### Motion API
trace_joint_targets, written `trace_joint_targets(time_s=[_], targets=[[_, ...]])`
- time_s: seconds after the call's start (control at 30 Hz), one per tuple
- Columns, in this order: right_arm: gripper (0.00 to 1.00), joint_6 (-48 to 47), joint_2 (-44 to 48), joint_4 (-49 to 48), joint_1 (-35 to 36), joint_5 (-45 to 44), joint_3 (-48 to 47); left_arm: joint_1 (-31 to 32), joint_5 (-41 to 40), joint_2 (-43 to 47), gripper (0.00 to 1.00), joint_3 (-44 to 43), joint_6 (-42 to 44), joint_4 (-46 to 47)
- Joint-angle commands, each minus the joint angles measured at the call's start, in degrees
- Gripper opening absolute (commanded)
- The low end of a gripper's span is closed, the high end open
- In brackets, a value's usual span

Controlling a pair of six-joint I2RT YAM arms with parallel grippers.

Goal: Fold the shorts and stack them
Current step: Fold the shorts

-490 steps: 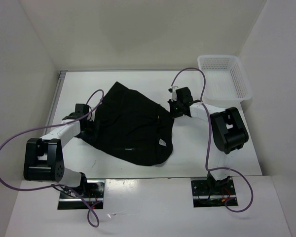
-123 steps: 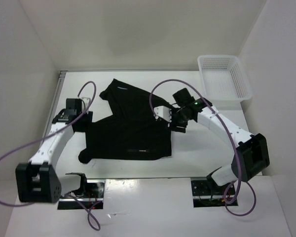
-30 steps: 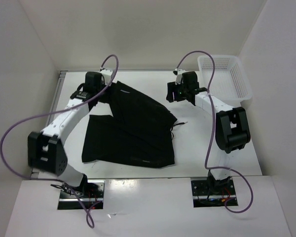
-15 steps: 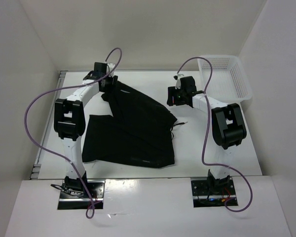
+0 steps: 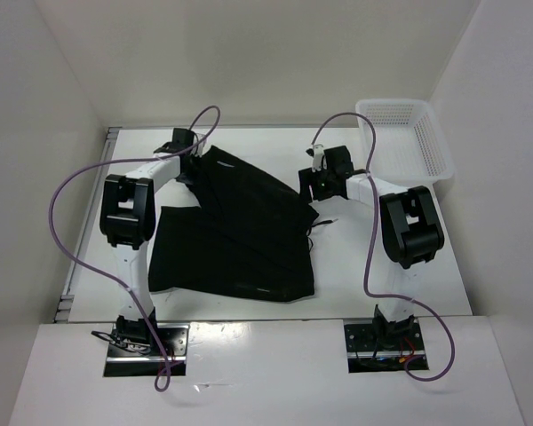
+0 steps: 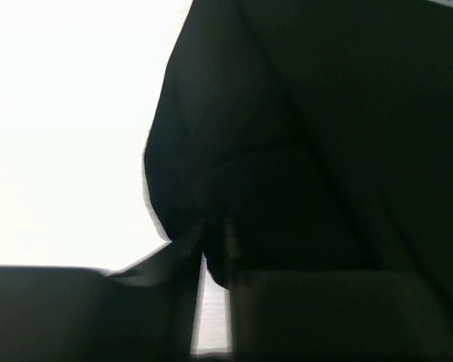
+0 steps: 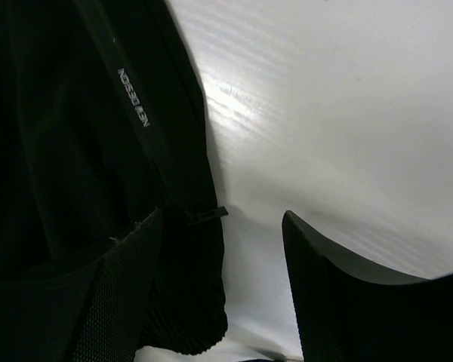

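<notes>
The black shorts [image 5: 240,231] lie spread in the middle of the white table [image 5: 382,248], one layer folded diagonally over the other. My left gripper [image 5: 193,153] sits at their far left corner. In the left wrist view the jaws [image 6: 215,260] stand nearly together, with a tip of the dark fabric [image 6: 309,136] pinched between them. My right gripper [image 5: 313,184] hovers open at the shorts' far right edge. In the right wrist view one finger [image 7: 121,286] lies over the zipped pocket edge with its pale lettering [image 7: 133,96]. The other finger [image 7: 340,294] is over bare table.
A white mesh basket [image 5: 404,138] stands at the back right corner, close behind the right arm. White walls close in the table on the left, back and right. Purple cables loop above both arms.
My left arm swung in to the shorts' far left corner and its jaws closed on the fabric. The right gripper barely moved at the shorts' right edge, but opened.
</notes>
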State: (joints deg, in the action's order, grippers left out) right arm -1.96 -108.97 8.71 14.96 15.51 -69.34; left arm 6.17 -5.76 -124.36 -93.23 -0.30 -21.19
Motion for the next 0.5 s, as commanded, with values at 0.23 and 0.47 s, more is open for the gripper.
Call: trace_joint_targets(time_s=[0.23,0.47], targets=[[0.66,-9.72,2.97,0.78,1.56,1.81,3.25,-3.01,-4.78,9.65,0.01,10.78,0.3,-0.69],[0.66,-13.51,3.5,1.31,3.14,2.33,3.25,-3.27,-6.19,19.32,0.62,18.79,0.3,-6.23]])
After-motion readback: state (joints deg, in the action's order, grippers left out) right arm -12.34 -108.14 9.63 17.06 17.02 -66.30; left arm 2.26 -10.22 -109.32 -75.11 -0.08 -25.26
